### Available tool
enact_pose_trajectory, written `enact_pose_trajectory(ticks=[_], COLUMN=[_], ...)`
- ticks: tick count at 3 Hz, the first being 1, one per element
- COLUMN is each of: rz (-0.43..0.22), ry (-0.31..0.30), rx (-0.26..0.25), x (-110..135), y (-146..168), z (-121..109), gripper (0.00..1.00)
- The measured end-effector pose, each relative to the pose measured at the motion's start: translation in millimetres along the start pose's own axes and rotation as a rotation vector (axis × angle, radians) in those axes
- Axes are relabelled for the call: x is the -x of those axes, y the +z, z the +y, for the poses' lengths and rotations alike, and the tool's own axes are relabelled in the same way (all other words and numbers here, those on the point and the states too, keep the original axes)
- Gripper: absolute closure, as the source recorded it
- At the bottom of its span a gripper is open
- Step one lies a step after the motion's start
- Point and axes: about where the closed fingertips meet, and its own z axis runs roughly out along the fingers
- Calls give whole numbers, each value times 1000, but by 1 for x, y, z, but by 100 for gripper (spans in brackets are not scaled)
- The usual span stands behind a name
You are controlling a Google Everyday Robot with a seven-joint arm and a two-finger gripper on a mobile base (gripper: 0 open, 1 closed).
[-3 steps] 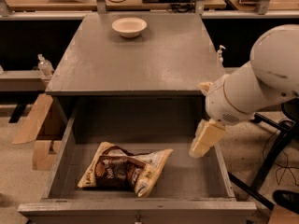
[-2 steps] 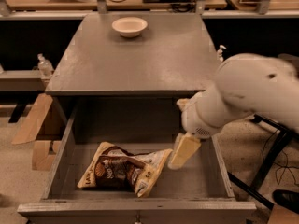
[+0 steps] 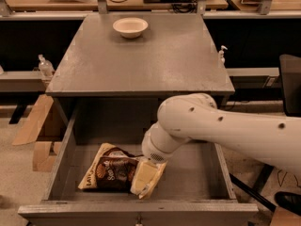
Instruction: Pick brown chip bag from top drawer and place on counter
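My tool [image 3: 146, 175] sat low in the open top drawer [image 3: 197, 175], over the right end of the brown chip bag [image 3: 110, 172] lying on its grey floor (whether it gripped, I could not tell). The scuffed grey bench [image 3: 141, 65] above carried a pale bowl [image 3: 130, 27] near its far edge.

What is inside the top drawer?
In the top drawer, the brown chip bag lies flat on the grey bottom, toward the front left. The gripper is down at the bag's right end and covers it. The arm hides part of the drawer's back.
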Motion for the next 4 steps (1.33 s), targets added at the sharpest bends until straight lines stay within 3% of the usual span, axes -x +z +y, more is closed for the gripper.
enact_pose_trajectory(ticks=[1,2,4], rz=[46,71,69], ry=[13,20,15], rx=[58,81,99], x=[19,28,35], y=[39,66,80], z=[24,35,40], gripper=[19,42,89])
